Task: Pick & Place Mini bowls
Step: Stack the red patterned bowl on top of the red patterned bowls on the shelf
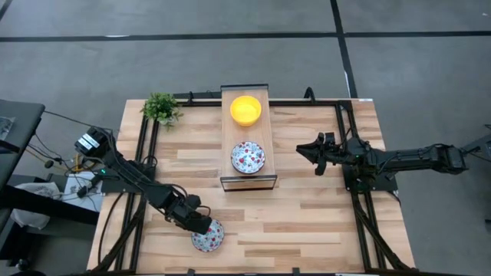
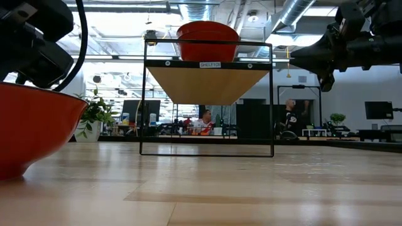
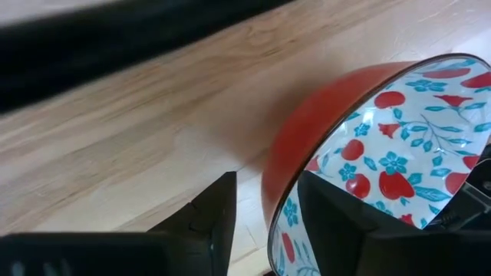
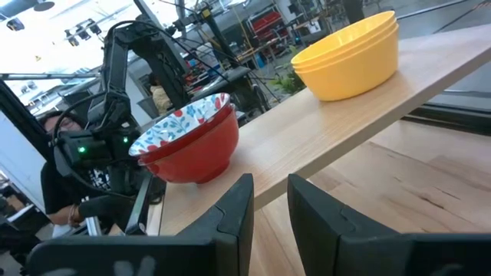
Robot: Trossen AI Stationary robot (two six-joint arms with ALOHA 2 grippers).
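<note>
A floral mini bowl, red outside, sits on its base near the table's near edge; the low view shows its red wall. My left gripper is open, down at this bowl's rim, with one finger inside and one outside. A stack of yellow mini bowls and another floral mini bowl stand on the raised wooden shelf. My right gripper hovers to the right of the shelf, its fingers a little apart, holding nothing. My left gripper straddles the floral bowl's rim on the side toward the table's left, coming slanting down from the left. One finger is inside the bowl and the other outside, with wood showing between it and the red wall. I cannot tell whether the inner finger touches.
The shelf is a wooden board on a black wire frame at the table's middle. A small green potted plant stands at the far left corner. Black rails run along both sides of the table. People sit in the room beyond the table.
</note>
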